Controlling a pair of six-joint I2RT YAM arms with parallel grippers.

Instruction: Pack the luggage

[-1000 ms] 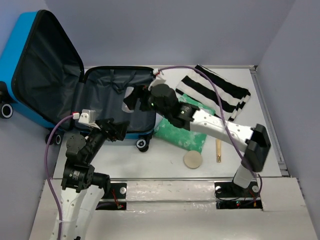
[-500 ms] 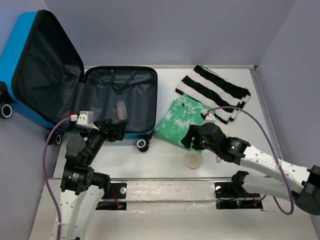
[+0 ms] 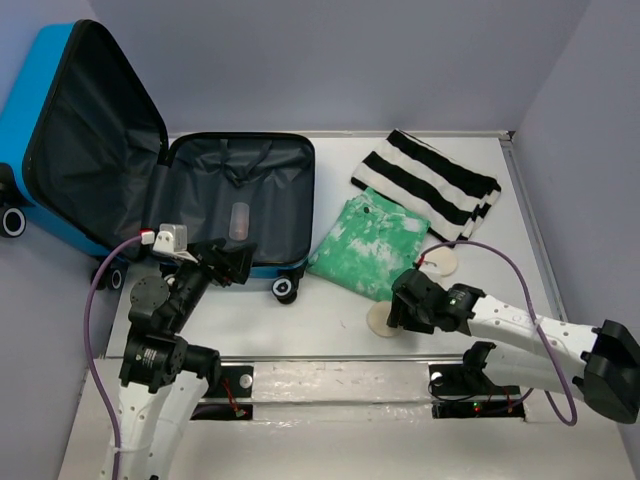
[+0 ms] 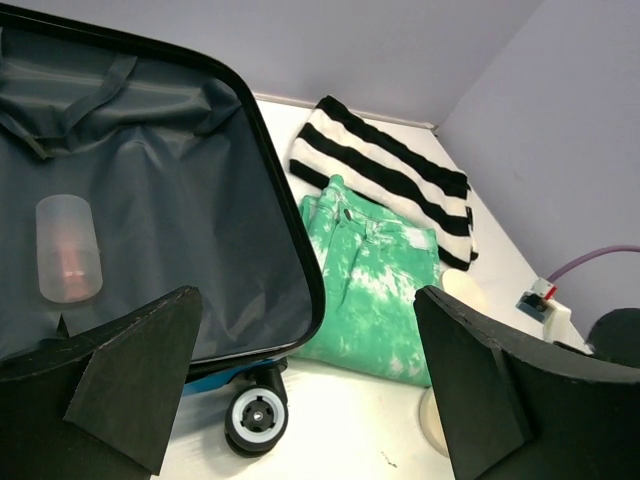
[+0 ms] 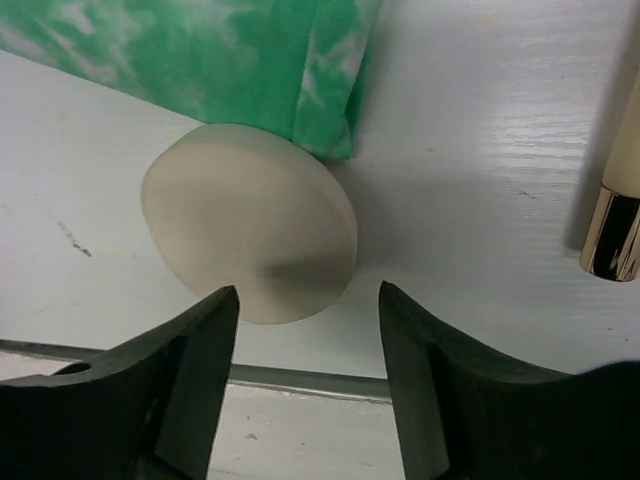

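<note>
At the table's left rear, the luggage [image 3: 270, 180] lies open, its lid propped up. From above, my right arm half hides what the right wrist view shows plainly: the right gripper [image 5: 305, 292] parted, untouching, about a cream disc's [image 5: 250, 235] near edge, with a gold-tipped stick [image 5: 612, 235] beside. The left gripper [image 4: 305, 295] gapes wide.
</note>
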